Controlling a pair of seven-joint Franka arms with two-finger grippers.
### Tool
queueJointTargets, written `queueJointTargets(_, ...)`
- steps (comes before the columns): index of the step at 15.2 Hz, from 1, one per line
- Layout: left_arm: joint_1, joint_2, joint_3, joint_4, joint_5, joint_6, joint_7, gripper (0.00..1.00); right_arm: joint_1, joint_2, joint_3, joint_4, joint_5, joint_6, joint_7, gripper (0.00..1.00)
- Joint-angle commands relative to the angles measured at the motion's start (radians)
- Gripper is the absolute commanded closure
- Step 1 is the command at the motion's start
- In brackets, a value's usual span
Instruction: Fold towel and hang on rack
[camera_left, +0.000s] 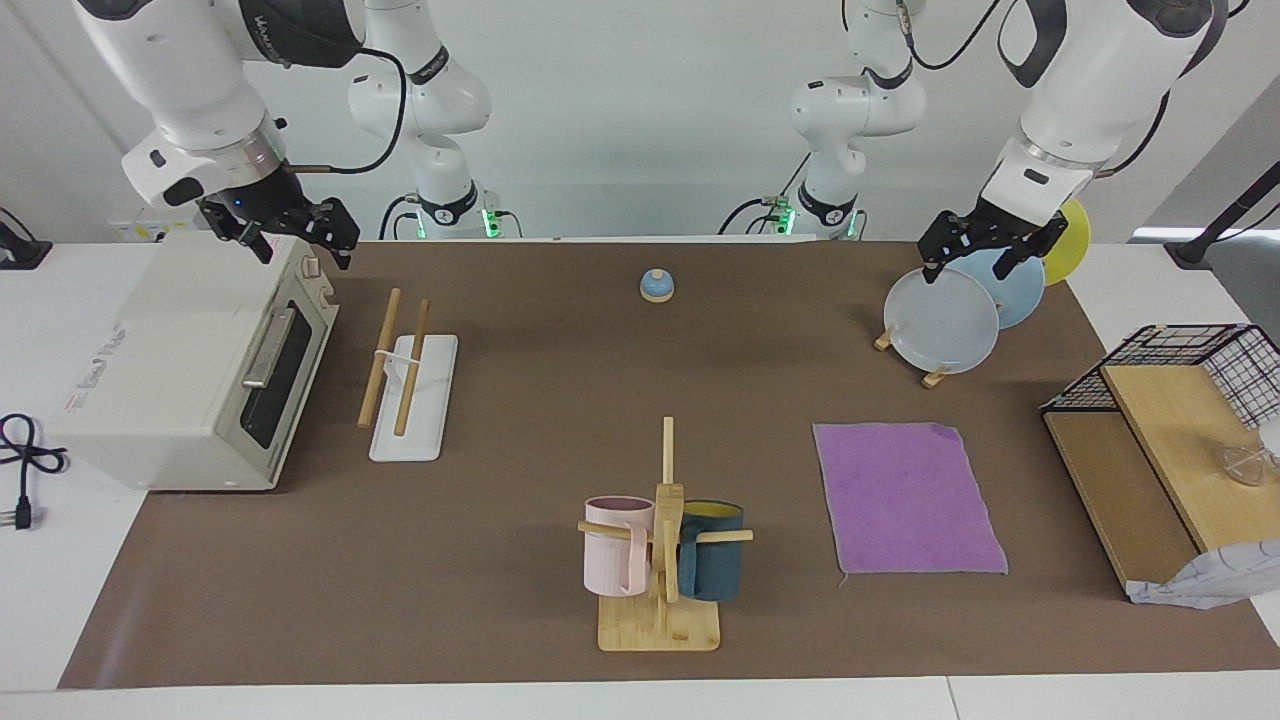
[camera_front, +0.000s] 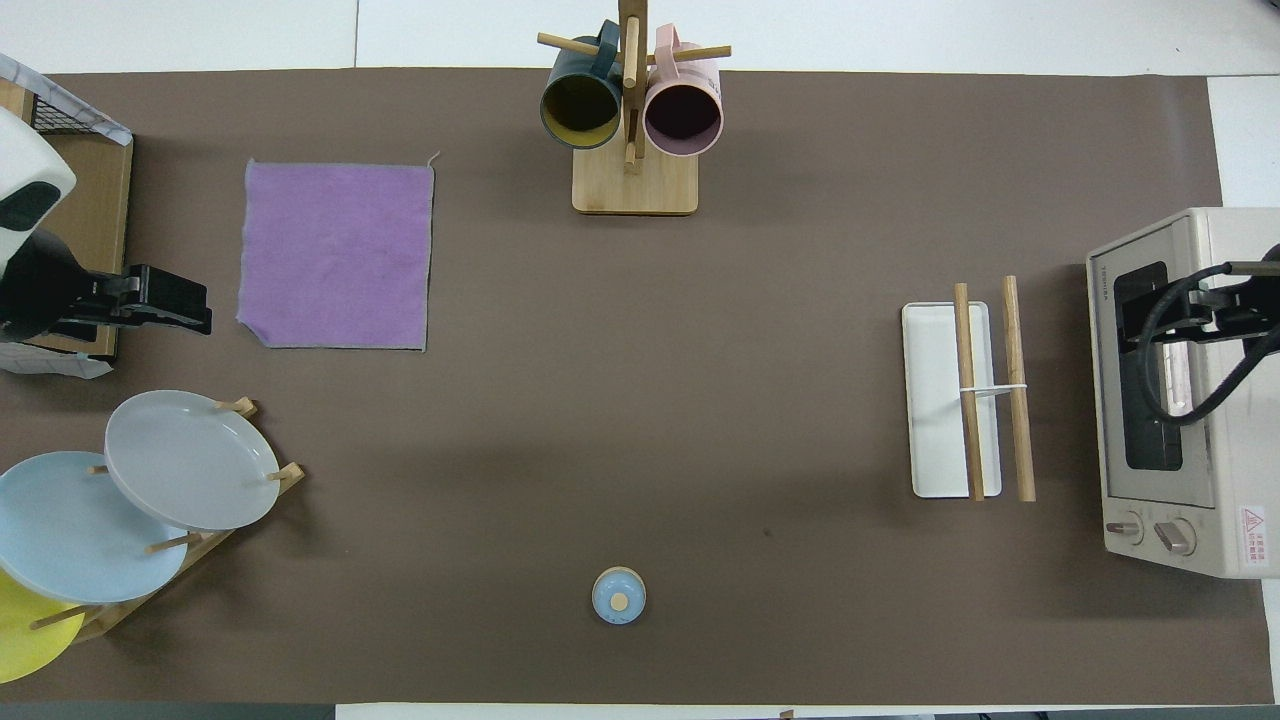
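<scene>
Both grippers are held raised with nothing between their fingers: the left gripper (camera_left: 985, 252) is spread open near the plate stand (camera_left: 935, 378), and the right gripper (camera_left: 300, 232) is spread open above the toaster oven (camera_left: 180, 370). The towel (camera_left: 905, 512) is laid flat, purple face up, at the left arm's end of the table, farther from the robots than the plates. The rack (camera_left: 410, 385) is set in front of the toaster oven's door, well apart from the towel.
</scene>
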Motion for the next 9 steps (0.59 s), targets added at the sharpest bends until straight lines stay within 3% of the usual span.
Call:
queueJointTargets(1,-0.004,-0.023,0.008,-0.018,-0.002,-0.010,0.006,0.00,-0.005,-0.017,0.003,-0.016,-0.003,0.004,-0.021,0.00)
queueJointTargets(9,-0.001,-0.026,0.008,-0.021,-0.004,-0.010,0.002,0.00,-0.005,-0.017,0.003,-0.016,-0.003,0.004,-0.021,0.00)
